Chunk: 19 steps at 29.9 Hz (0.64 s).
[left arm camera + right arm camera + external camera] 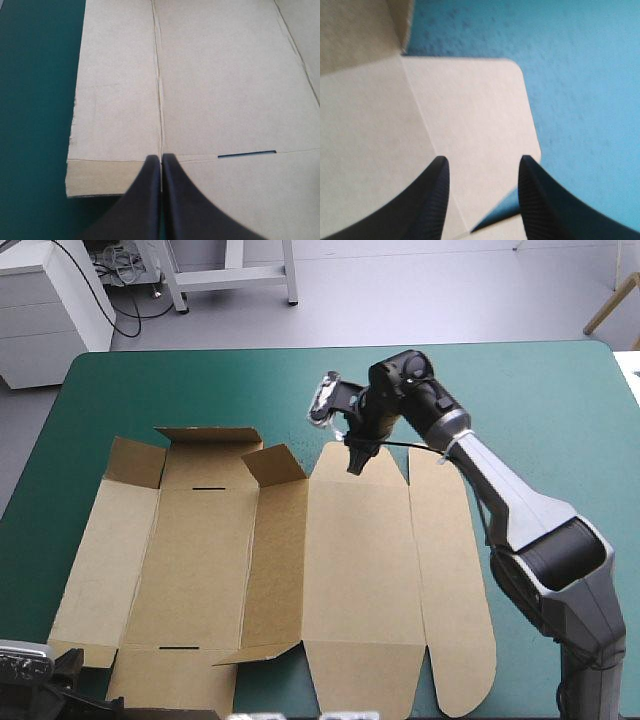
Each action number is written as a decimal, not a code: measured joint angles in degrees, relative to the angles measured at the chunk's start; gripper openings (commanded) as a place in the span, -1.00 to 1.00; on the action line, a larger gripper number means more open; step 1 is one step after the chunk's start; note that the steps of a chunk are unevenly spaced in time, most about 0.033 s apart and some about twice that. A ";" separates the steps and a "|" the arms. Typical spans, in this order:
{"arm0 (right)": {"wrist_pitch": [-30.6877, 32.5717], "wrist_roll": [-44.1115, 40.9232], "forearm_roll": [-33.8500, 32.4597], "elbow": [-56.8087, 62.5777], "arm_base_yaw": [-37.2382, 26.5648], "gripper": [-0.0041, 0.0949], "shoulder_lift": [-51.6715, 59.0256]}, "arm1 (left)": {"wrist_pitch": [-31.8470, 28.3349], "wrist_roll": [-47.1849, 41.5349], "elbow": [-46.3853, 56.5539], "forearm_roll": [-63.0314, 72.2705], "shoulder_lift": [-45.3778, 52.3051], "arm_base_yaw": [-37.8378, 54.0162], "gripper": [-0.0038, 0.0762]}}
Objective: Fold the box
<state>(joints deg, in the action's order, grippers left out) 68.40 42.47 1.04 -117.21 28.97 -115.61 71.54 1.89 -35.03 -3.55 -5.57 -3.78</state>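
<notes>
We see the box (350, 570) opened out on the teal-green table (540, 390), mostly flat, lying toward the left side. A wall (278, 560) left of centre & small flaps (135, 462) at the far-left end stand up. R gripper (481, 161): fingers apart, over the rounded flap (485, 110) at the box's far edge; whether it touches, we can't tell. L gripper (161, 159): fingers together in one point, over the box's near-left corner, tip in line w/ a crease (159, 90), a slot (246, 154) just beside.
</notes>
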 measured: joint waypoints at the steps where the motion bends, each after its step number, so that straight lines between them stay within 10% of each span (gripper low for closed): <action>1: 0.61 -1.69 -0.06 0.13 -1.25 -0.19 0.70 | 0.00 0.00 0.00 0.00 0.00 0.00 -0.93; 19: 2.15 -25.41 -0.47 27.60 -29.89 -0.49 33.41 | 0.00 0.00 0.00 0.00 0.00 0.00 -0.93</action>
<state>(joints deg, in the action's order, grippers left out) 70.55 17.06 0.57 -89.61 -0.92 -82.20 71.54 1.89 -35.03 -3.55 -5.57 -3.78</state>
